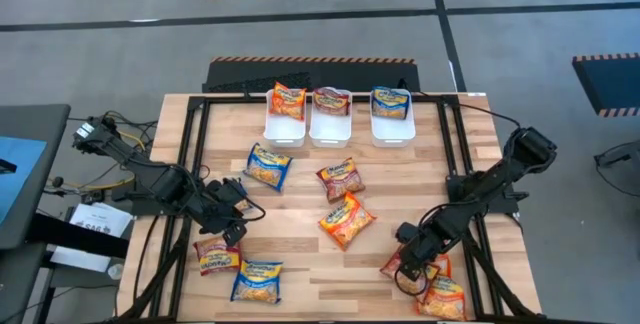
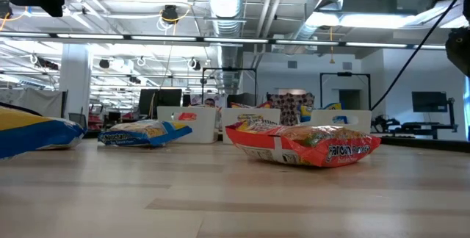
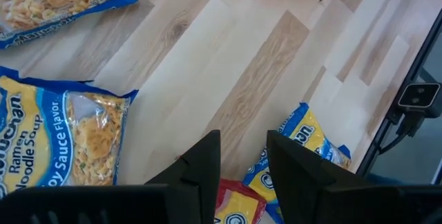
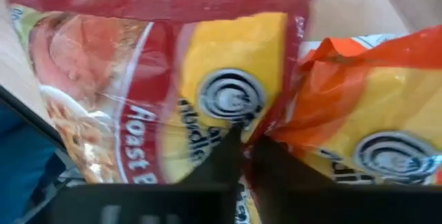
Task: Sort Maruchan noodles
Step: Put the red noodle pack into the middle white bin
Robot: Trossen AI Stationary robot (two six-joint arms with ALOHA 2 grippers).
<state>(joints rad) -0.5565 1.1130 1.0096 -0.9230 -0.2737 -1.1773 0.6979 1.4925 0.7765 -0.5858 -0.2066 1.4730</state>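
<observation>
A: High view first: where is the right gripper (image 1: 408, 261)?
B: Low at the near right part of the table (image 1: 300, 264), down on a dark red packet (image 1: 398, 260). An orange packet (image 1: 443, 297) lies just beyond it toward the near right corner, touching or overlapping the red one.

A: And its fingers?
B: In the right wrist view they are drawn nearly together, pinching the edge of the dark red packet (image 4: 159, 86), with the orange packet (image 4: 373, 120) pressed against that gripper's side.

A: The left gripper (image 1: 235, 226)?
B: It hovers at the near left. Its fingers (image 3: 207, 162) stand partly apart with bare wood between them, holding nothing. Under it lie another red packet (image 1: 216, 255) and a blue packet (image 1: 257, 280), both just nearer the table's front edge than the gripper.

A: The rest of the noodles?
B: Between the two grippers sit an orange packet (image 1: 346, 219) and a red one (image 1: 340, 176); a blue one (image 1: 268, 166) lies ahead of the left gripper. Far beyond both, three white bins (image 1: 341, 128) stand in a row, holding orange, red and blue packets in turn.
</observation>
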